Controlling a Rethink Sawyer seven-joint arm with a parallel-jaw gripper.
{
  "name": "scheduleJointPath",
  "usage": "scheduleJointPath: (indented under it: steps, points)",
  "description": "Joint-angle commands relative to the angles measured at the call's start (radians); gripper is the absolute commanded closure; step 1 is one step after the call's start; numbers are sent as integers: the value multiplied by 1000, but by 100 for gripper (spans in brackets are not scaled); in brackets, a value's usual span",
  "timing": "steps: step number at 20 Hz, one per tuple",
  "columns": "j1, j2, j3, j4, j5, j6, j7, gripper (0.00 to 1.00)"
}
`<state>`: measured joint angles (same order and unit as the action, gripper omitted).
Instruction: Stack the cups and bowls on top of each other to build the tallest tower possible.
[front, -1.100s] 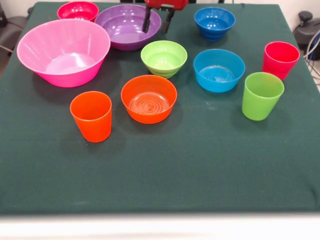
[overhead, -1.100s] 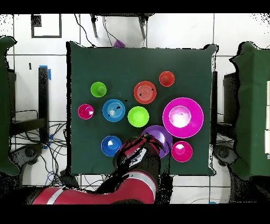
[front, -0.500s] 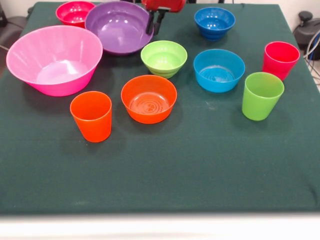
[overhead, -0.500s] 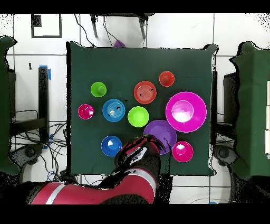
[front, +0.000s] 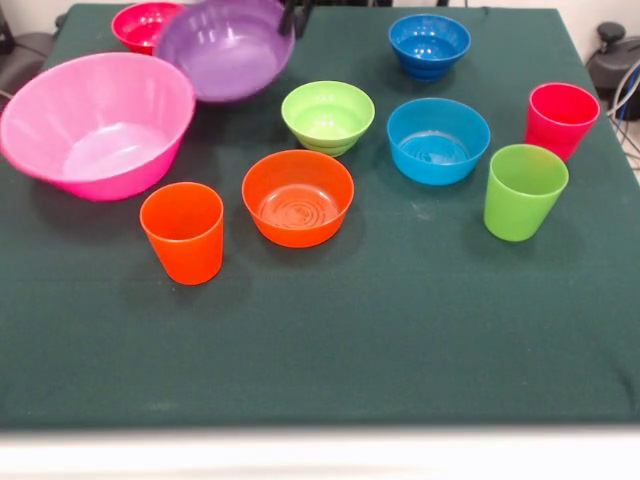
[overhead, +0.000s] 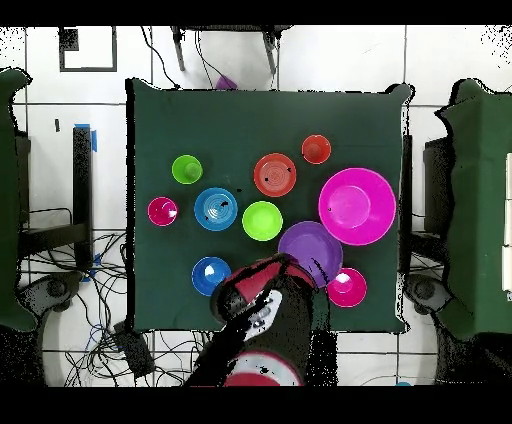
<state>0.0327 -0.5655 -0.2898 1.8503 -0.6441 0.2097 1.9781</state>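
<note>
Purple bowl hangs tilted from the jaws clamped on its rim; might slip off, clipping the pink bowl just beside.

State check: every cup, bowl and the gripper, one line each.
Huge pink plastic bowl: upright, empty.
Large purple plastic bowl: tilted, lifted, gripper on rim.
Red-pink bowl: upright, partly hidden.
Lime green bowl: upright, empty.
Orange bowl: upright, empty.
Light blue bowl: upright, empty.
Dark blue bowl: upright.
Orange, lime green, red-pink tumblers: upright, unstacked.
Gripper: at purple bowl's rim.
</note>
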Motion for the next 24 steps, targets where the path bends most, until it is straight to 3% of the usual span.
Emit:
scheduleJointPath:
  steps: [1,10,15,20,24]
  points:
    - [33,-282,92,9,85,460,-245,100]
    - [-6,-371,166,-23,60,652,-281,100]
    - [-43,-394,213,-18,15,621,-295,100]
    - [-177,-365,322,-41,-38,496,-400,100]
    - [-333,-330,453,-48,-4,474,-495,100]
